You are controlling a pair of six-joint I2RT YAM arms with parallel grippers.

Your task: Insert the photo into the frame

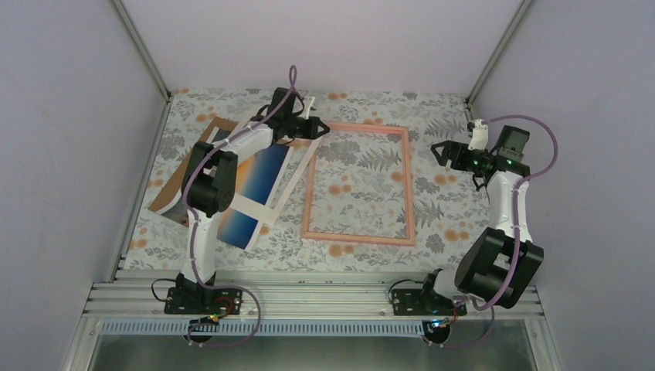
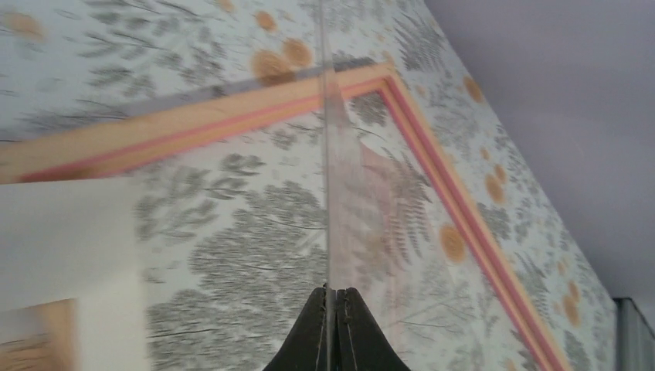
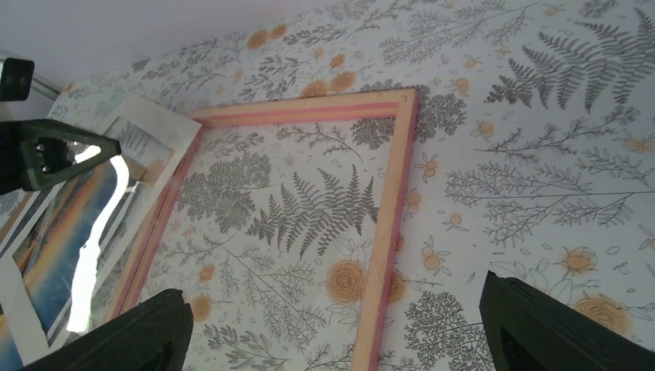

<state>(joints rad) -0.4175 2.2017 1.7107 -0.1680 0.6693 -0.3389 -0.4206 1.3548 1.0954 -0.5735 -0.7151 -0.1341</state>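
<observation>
Left gripper (image 1: 313,127) pinches a clear pane (image 2: 328,193) at the frame (image 1: 408,185)'s far-left corner, with the photo (image 1: 263,174) under its arm. The right gripper (image 1: 442,151) gapes wide, right of the frame.

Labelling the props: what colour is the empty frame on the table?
The frame is pink with peach edging; right wrist view shows it best.

You're looking at a glossy photo (image 1: 265,171), a matt white card mat (image 1: 294,179) and brown cardboard backing (image 1: 171,185). The frame (image 1: 407,185) looks like painted wood. The clear sheet (image 2: 347,201) is glassy and throws glare. The bench (image 1: 448,209) cover is matt print. The right fingers (image 3: 541,325) are matt black plastic.
</observation>
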